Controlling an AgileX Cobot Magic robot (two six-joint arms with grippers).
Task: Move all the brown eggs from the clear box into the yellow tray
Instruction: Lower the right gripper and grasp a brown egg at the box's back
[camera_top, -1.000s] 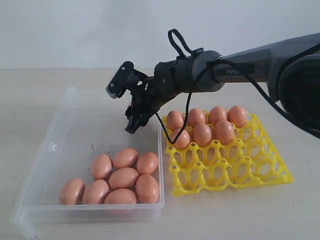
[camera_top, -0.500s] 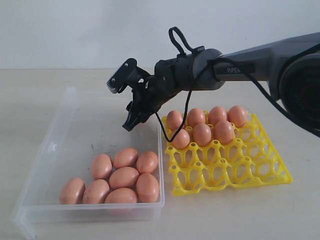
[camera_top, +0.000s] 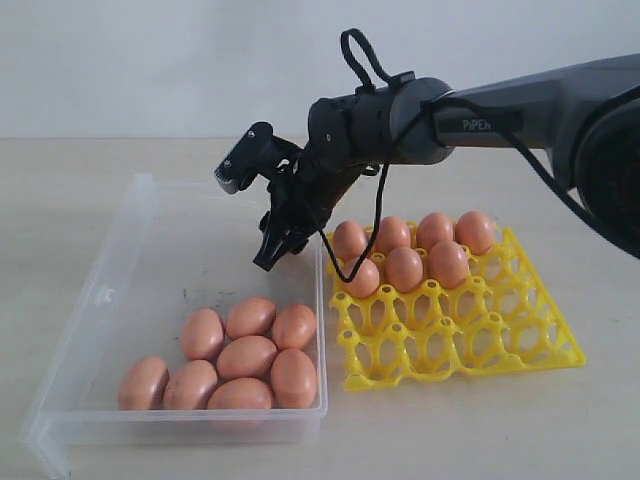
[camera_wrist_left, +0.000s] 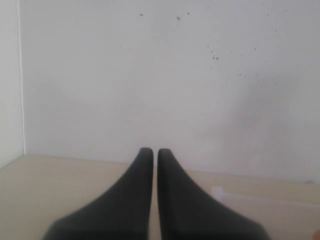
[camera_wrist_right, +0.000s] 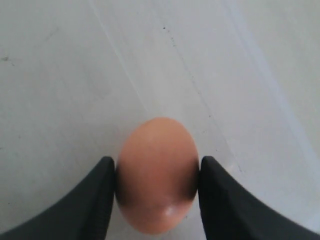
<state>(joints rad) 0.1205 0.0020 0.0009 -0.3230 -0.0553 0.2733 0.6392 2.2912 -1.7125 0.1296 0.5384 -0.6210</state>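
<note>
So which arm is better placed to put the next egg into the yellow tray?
Right. The right gripper clamps a brown egg at the clear box, next to the yellow tray, which has free cups. The left gripper is shut, empty, and faces a wall.

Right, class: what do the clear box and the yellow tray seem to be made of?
Clear box: transparent, glossy plastic, likely; the table shows through its walls. Yellow tray: probably moulded plastic, bright and smooth; an open lattice of cups.
</note>
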